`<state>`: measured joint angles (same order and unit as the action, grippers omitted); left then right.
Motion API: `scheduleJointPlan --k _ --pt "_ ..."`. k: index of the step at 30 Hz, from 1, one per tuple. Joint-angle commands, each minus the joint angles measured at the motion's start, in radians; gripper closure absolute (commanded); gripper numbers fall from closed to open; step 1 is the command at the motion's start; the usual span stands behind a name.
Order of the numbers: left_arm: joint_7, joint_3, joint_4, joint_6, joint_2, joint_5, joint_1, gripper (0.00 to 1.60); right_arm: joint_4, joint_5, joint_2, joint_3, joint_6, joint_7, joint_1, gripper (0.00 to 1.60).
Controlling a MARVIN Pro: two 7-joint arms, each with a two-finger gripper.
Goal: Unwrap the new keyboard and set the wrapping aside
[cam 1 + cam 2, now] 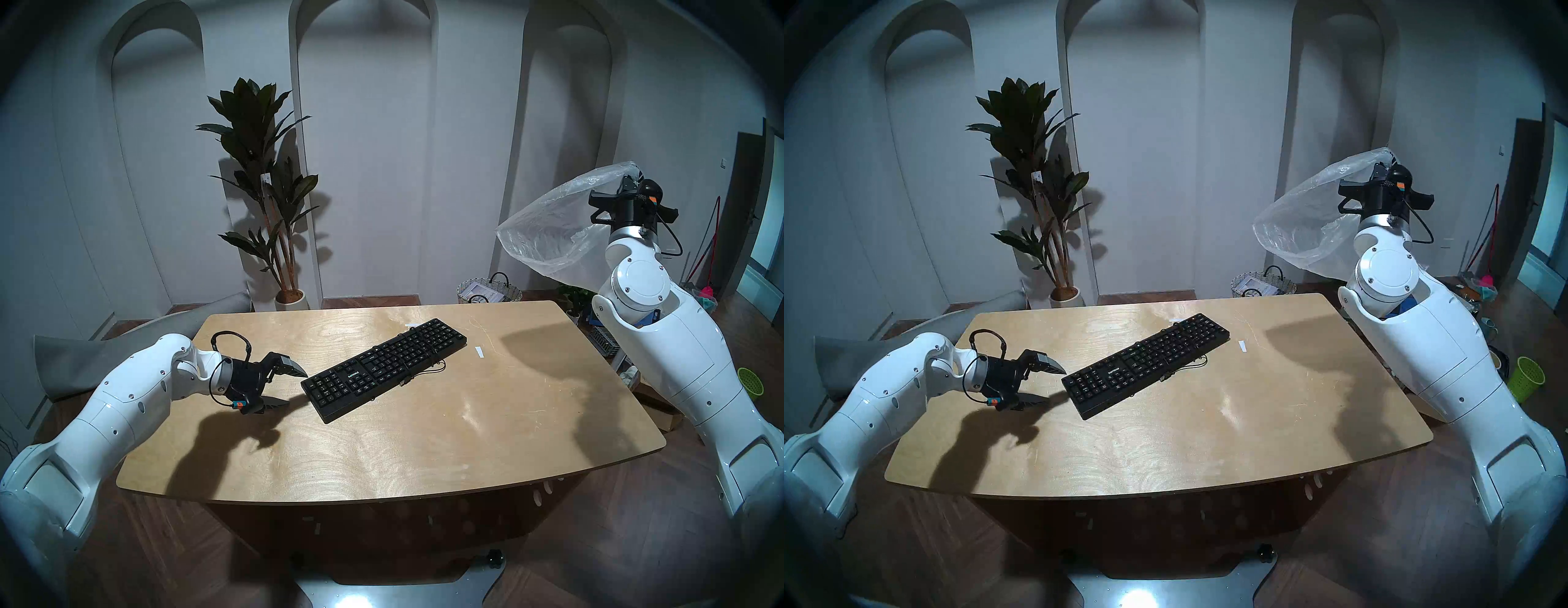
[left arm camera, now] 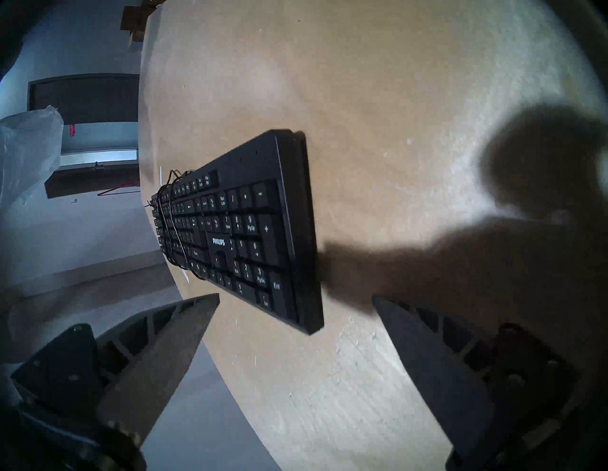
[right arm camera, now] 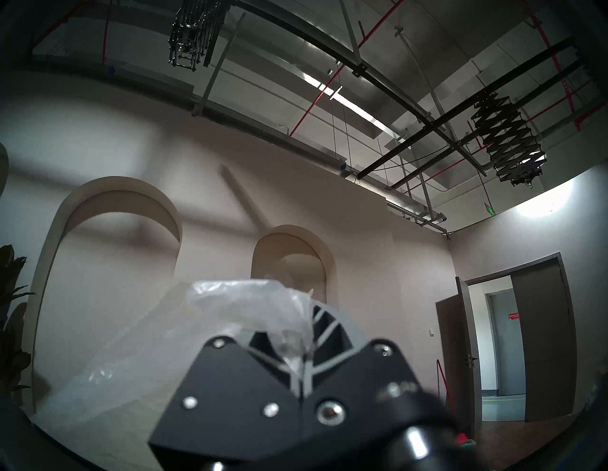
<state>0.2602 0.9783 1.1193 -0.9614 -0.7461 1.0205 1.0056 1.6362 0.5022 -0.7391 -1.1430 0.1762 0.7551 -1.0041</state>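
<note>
You have a light wooden surface (image 1: 424, 446) with rounded corners in front of you. Two small white tape strips lie on it, one (image 1: 479, 351) at about two o'clock from its middle, another (image 1: 410, 325) near the far edge at twelve. Beyond, at eleven o'clock, a potted plant (image 1: 265, 178) stands by the wall; at one o'clock sits a wicker basket (image 1: 488, 293). At three o'clock, on the floor, stands a green bin (image 1: 750, 383).

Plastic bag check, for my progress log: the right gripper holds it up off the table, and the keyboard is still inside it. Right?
Not quite. The right gripper does hold the plastic bag aloft, but the head view shows the keyboard lying bare on the table.
</note>
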Motion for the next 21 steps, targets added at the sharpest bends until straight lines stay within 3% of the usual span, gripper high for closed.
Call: scheduleJointPlan --k 1,16,21 --pt "-0.11 0.099 0.002 0.032 -0.049 -0.051 -0.098 0.0 0.017 0.014 0.002 0.024 -0.006 -0.019 -0.041 1.6" --pt "-0.344 0.284 -0.077 0.134 -0.196 -0.248 -0.028 0.0 0.061 0.056 0.119 0.069 -0.001 -0.049 -0.21 1.6" --pt "-0.442 0.352 -0.101 0.161 -0.273 -0.352 -0.014 0.0 0.075 0.065 0.193 0.069 0.012 -0.071 -0.281 1.6"
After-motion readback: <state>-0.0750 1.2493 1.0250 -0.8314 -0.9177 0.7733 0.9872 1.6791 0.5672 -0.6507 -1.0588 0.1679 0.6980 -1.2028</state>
